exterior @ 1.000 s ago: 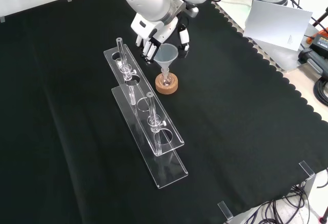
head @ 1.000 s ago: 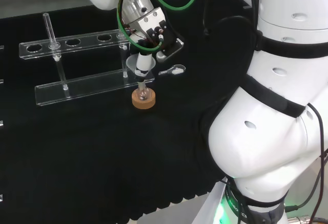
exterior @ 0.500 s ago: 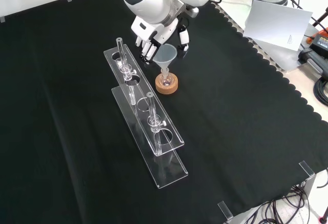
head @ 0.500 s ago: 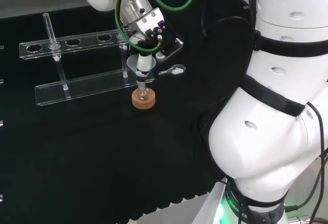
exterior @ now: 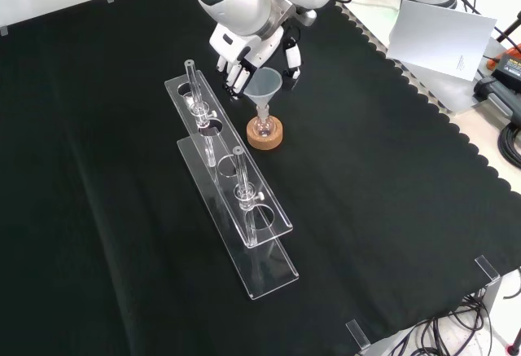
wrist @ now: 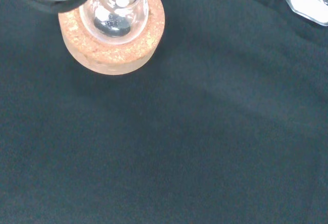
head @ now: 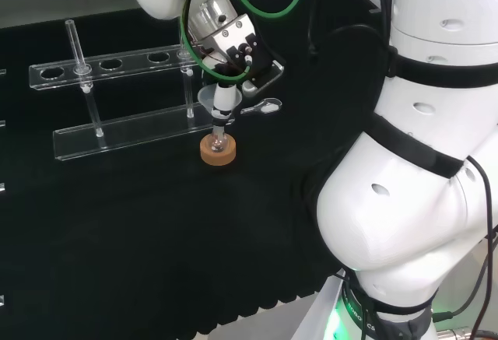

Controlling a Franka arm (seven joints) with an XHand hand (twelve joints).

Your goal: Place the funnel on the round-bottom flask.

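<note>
A small clear round-bottom flask [head: 218, 145] stands upright in a cork ring [head: 217, 154] on the black cloth; the front view shows the flask [exterior: 263, 120] on its cork ring [exterior: 265, 136] too. A clear funnel [head: 210, 97] sits above it with its stem down at the flask's neck. In the front view the funnel [exterior: 263, 85] stands between the fingers and thumb of the hand [exterior: 251, 50], which reaches down from above. The hand [head: 232, 43] pinches the funnel's cone. The wrist view looks down on the flask [wrist: 116, 17] and the cork ring [wrist: 115, 47].
A long clear test-tube rack [head: 117, 126] lies just beyond the flask in the head view, left of it in the front view [exterior: 236, 201], with two support posts standing up through it. A small clear scoop [head: 261, 107] lies on the cloth near the hand.
The hand and the funnel shifted a little right in the head view, with the stem staying at the flask's neck. The flask and ring have not moved.
</note>
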